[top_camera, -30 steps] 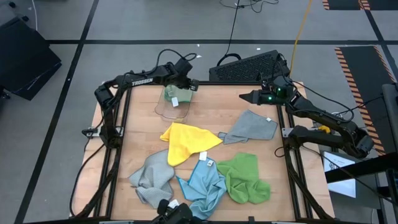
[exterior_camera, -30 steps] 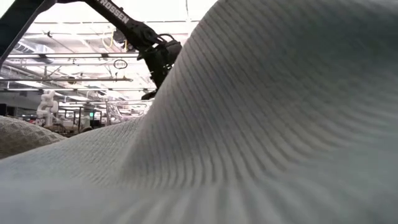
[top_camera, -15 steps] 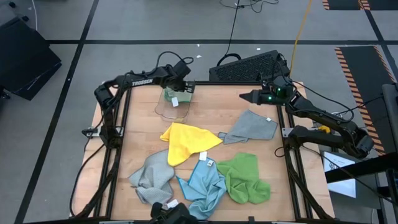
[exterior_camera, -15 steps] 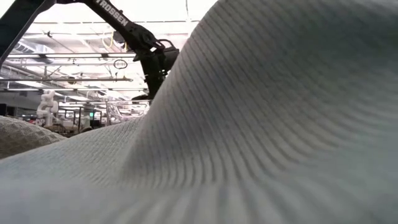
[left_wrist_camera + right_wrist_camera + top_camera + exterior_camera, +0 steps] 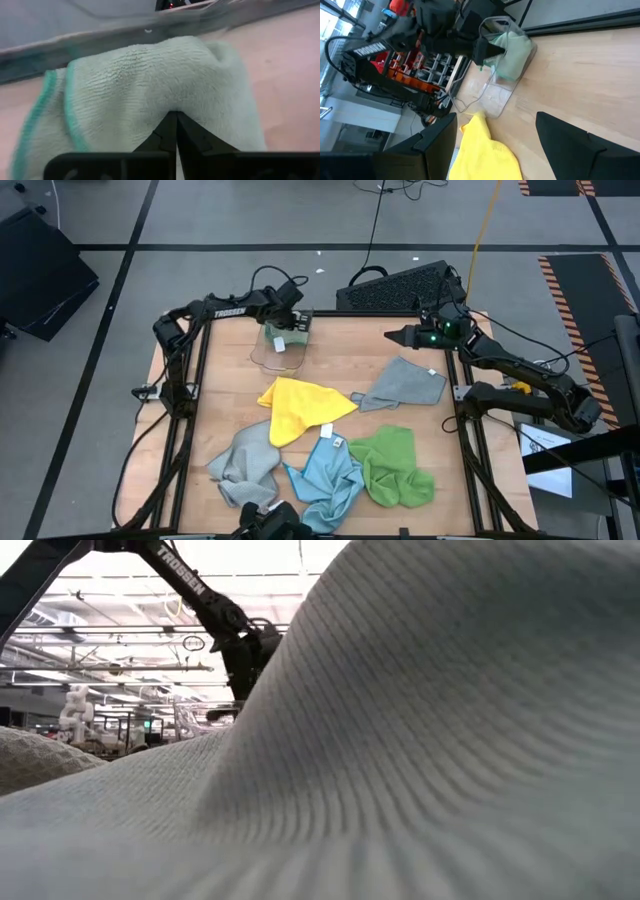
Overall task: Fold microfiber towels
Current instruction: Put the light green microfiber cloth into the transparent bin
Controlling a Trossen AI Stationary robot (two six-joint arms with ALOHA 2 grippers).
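towels: six microfiber towels on the wooden table (image 5: 330,355); five lie loose, one is in the clear plastic bin (image 5: 278,352) at the far left.
pale green towel (image 5: 281,333): inside the bin; the left wrist view fills with it and shows a darker green hem, which the high view does not show.
left gripper (image 5: 293,319): at the far end of the bin, jaws closed tight on the pale green towel; in the left wrist view the two dark fingers (image 5: 172,135) meet in the cloth.
right gripper (image 5: 393,335): waits at the far right of the table, jaws open and holding nothing.
yellow towel (image 5: 296,406): middle of the table; also seen in the right wrist view below the bin.
grey towel (image 5: 408,383): right of the yellow one, touching its corner.
second grey towel (image 5: 245,464): near left.
light blue towel (image 5: 328,473): near middle.
bright green towel (image 5: 393,467): near right.
low view: right and lower part covered by a pale ribbed cloth close to the camera; the left arm, the ceiling and the room behind show above it.
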